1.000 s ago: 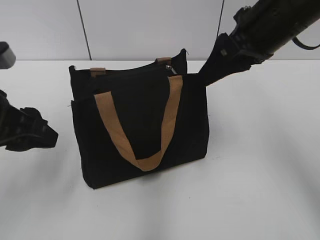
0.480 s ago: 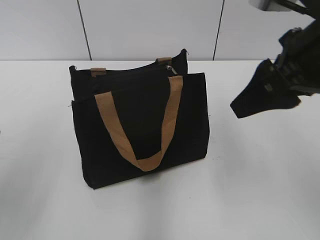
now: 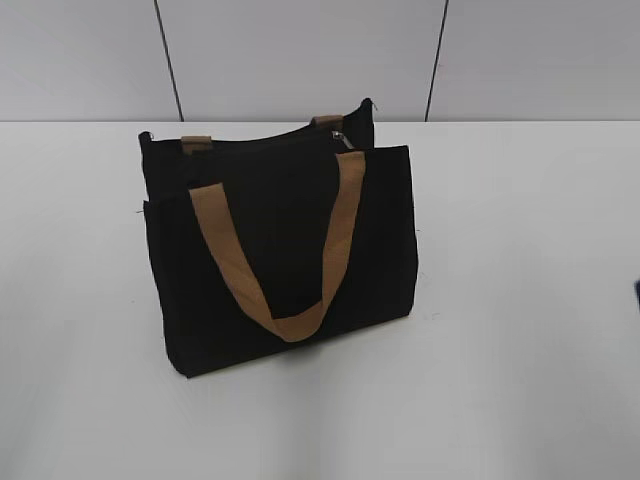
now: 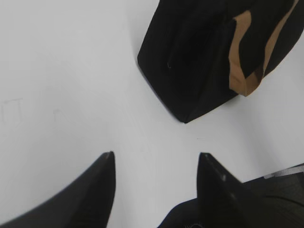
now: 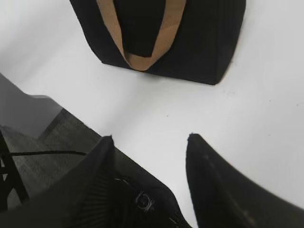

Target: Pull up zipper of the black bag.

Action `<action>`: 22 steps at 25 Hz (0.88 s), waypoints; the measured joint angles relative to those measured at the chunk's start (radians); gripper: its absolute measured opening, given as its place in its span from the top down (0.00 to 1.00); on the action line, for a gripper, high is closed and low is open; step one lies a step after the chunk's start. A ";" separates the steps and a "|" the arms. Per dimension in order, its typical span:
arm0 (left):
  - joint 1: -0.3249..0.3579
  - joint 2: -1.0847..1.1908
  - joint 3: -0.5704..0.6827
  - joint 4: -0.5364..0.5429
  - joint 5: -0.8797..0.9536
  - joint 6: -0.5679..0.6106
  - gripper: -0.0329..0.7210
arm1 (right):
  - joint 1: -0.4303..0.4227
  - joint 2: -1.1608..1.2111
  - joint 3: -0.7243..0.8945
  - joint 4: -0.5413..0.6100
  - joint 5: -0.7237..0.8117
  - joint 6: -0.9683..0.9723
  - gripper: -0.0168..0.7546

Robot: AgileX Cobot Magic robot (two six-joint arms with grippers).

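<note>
The black bag [image 3: 280,250] stands upright on the white table [image 3: 520,330], its tan strap handle hanging down the front. The zipper [image 3: 270,143] runs along the top edge, with its small silver pull [image 3: 346,138] at the right end. Only a sliver of my right arm shows in the exterior view. In the left wrist view my left gripper [image 4: 156,154] is open and empty over bare table, with the bag's lower corner [image 4: 190,61] ahead of it. In the right wrist view my right gripper [image 5: 149,137] is open and empty, well short of the bag's bottom [image 5: 190,42].
A grey panelled wall [image 3: 300,50] stands behind the table. The right wrist view shows the table's near edge and dark floor [image 5: 28,137] at lower left.
The right arm has drawn back from beside the bag's top right corner and almost left the exterior view to the right. The left arm left that view earlier. The bag has not moved.
</note>
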 joint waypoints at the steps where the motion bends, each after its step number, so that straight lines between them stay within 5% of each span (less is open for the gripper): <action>1: 0.000 -0.028 0.000 0.000 0.010 0.000 0.41 | 0.000 -0.054 0.022 -0.019 0.000 0.031 0.48; 13: 0.000 -0.317 0.081 0.000 0.062 -0.032 0.41 | 0.000 -0.609 0.082 -0.356 0.154 0.332 0.48; 22: 0.000 -0.443 0.165 0.000 0.035 -0.033 0.41 | 0.000 -0.674 0.110 -0.493 0.226 0.397 0.48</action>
